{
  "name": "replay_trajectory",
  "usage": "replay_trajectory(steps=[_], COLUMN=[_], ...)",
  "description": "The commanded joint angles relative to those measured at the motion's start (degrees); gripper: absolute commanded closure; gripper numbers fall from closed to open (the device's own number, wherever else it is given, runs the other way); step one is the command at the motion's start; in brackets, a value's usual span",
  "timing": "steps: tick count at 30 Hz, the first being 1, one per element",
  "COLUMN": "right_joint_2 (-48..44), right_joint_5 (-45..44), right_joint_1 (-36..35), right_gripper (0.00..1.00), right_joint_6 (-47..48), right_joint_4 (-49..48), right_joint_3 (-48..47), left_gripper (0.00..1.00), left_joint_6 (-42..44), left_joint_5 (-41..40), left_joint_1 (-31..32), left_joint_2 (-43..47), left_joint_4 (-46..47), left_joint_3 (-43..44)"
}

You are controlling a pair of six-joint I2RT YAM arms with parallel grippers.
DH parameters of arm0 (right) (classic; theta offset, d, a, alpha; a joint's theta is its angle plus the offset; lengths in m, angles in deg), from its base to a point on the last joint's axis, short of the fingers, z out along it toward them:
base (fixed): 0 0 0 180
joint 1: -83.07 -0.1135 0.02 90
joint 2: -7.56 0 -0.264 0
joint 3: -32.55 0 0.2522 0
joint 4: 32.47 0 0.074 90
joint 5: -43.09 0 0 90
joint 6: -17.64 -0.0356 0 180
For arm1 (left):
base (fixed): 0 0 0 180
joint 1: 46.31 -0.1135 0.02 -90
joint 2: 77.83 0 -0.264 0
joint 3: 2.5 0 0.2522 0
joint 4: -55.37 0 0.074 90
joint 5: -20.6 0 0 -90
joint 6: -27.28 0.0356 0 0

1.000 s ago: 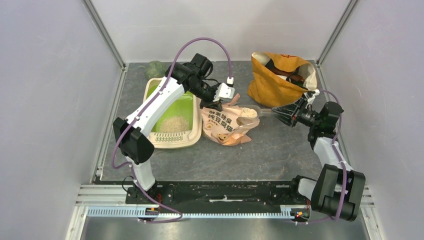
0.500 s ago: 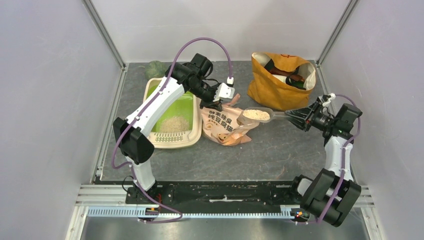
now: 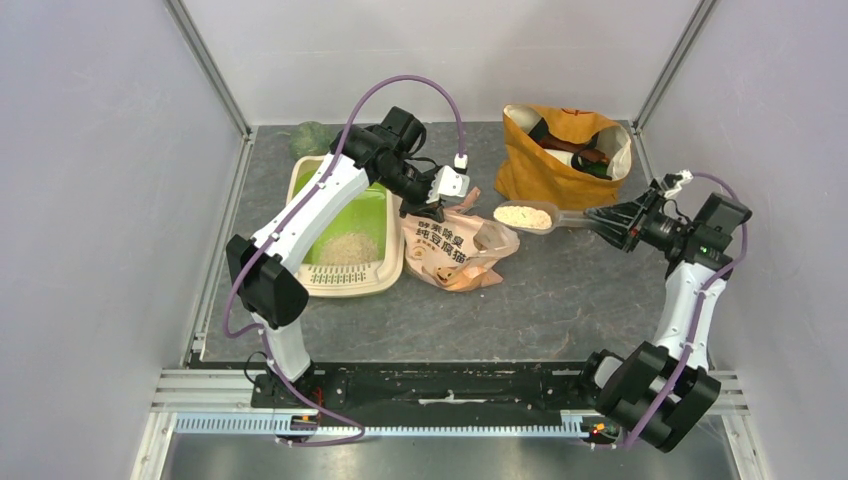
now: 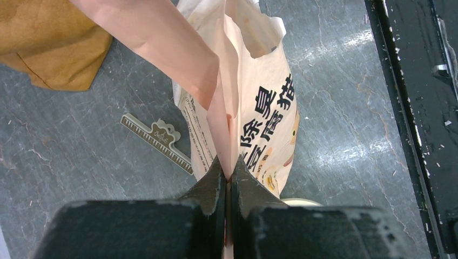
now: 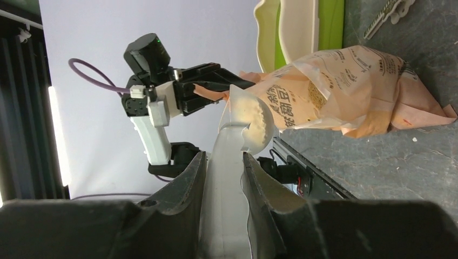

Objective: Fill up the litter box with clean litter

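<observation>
The cream litter box [image 3: 330, 283] with a green inside lies at the left and holds a small heap of pale clean litter [image 3: 346, 248]. My left gripper [image 3: 425, 205] is shut on the top edge of the peach-orange litter bag [image 3: 455, 250], which also shows in the left wrist view [image 4: 259, 102], and holds it up. My right gripper [image 3: 607, 221] is shut on the handle of a clear scoop [image 3: 530, 217] full of litter, raised just right of the bag's mouth. In the right wrist view the scoop [image 5: 237, 135] sits between the fingers, with the bag [image 5: 345, 81] behind it.
A mustard-yellow fabric bag [image 3: 545, 175] with items inside stands at the back right. A dark green object [image 3: 310, 137] lies behind the litter box. A toothed bag clip [image 4: 156, 141] lies on the floor by the bag. Grey walls close three sides.
My right arm has drawn the filled scoop out of the litter bag, back to the right and upward. The left arm keeps holding the bag's edge in place.
</observation>
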Motion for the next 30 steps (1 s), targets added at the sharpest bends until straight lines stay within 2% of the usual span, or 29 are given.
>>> replay_trajectory(steps=[1, 5, 10, 12, 13, 14, 15, 17, 18, 19, 20, 30], right_joint_2=[-0.17, 0.77, 2.57, 2.47, 1.95, 1.42, 1.4, 2.22, 2.7, 2.99, 3.52, 9.02], right_joint_5=[3.78, 2.72, -0.26, -1.61, -2.56, -3.96, -4.85, -6.69, -7.29, -8.19, -8.72, -18.91], right_joint_1=[1.09, 1.13, 0.23, -0.82, -1.53, -2.18, -2.97, -5.09, -5.89, -6.45, -7.32, -20.53], right_gripper=[1.0, 1.0, 1.0, 1.0, 1.0, 1.0, 1.0, 1.0, 1.0, 1.0, 1.0, 1.0], right_joint_6=[-0.18, -0.48, -4.75, -12.1, -19.17, -31.33, -35.72, -36.87, -37.92, -38.41, -38.74, -42.01], right_joint_4=[4.03, 6.79, 5.23, -2.53, -11.02, -27.06, -31.99, -32.99, -34.87, -35.97, -36.26, -42.73], right_joint_3=[-6.83, -11.33, -15.43, -14.56, -12.98, -9.84, -9.49, -10.75, -11.07, -11.45, -11.9, -16.3], left_gripper=[0.91, 0.75, 0.59, 0.52, 0.47, 0.41, 0.36, 0.26, 0.25, 0.14, 0.1, 0.08], left_joint_6=[-2.47, -2.45, -2.86, -3.01, -3.03, -3.19, -3.26, -3.79, -4.03, -4.25, -4.56, -7.64], left_joint_5=[-0.49, -1.57, -2.2, -2.32, -2.4, -2.48, -2.58, -2.92, -2.98, -3.02, -3.02, -3.96], left_joint_1=[-0.03, -0.27, -0.72, -0.82, -0.86, -0.9, -0.99, -1.29, -1.46, -1.73, -1.99, -8.17], left_joint_2=[1.7, 2.8, 4.03, 4.5, 4.81, 5.04, 5.29, 5.86, 6.17, 6.49, 6.86, 13.81], left_joint_4=[0.24, 0.91, 1.79, 1.9, 2.2, 2.49, 2.69, 3.45, 3.75, 3.98, 4.43, 6.97], left_joint_3=[1.67, 1.8, 1.87, 1.78, 1.7, 1.62, 1.52, 1.34, 1.26, 1.17, 0.99, -0.17])
